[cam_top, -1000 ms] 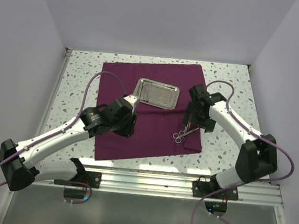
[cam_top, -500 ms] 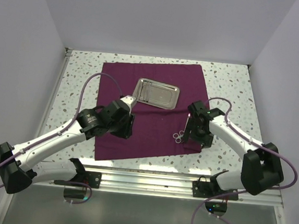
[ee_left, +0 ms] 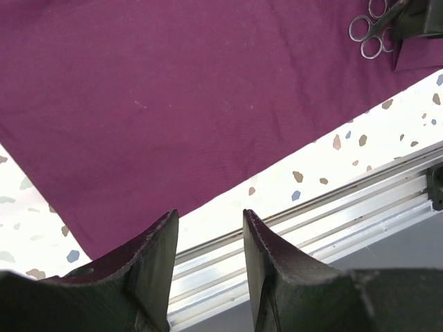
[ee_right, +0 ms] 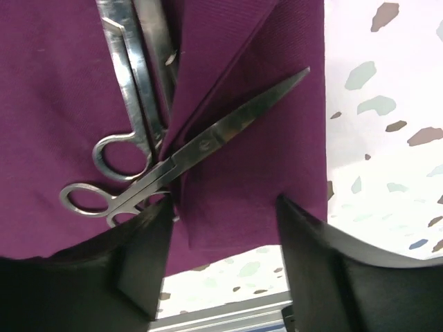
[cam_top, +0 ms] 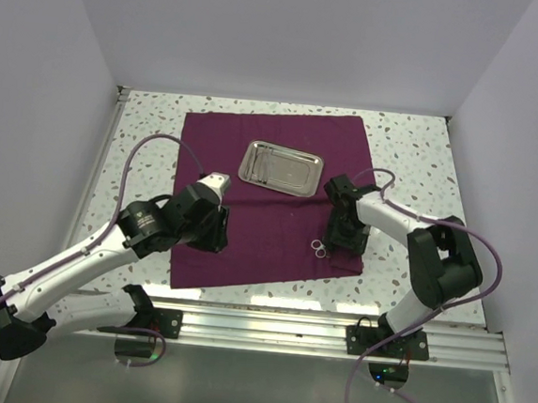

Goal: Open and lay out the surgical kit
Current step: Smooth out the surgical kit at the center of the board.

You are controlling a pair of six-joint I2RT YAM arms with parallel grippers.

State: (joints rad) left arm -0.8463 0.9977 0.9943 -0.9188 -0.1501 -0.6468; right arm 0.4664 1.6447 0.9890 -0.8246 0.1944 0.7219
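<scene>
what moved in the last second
The left gripper drew back from the steel tray toward the near left. The right gripper shifted toward the near edge, over the scissors. Both are open and empty. The tray and the cloth stayed put.

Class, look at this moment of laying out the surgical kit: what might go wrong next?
The scissors lie across a fold in the cloth; flattening it might flick them onto the table. The right gripper's open fingers hover beside their handles, so closing may pinch cloth too.
</scene>
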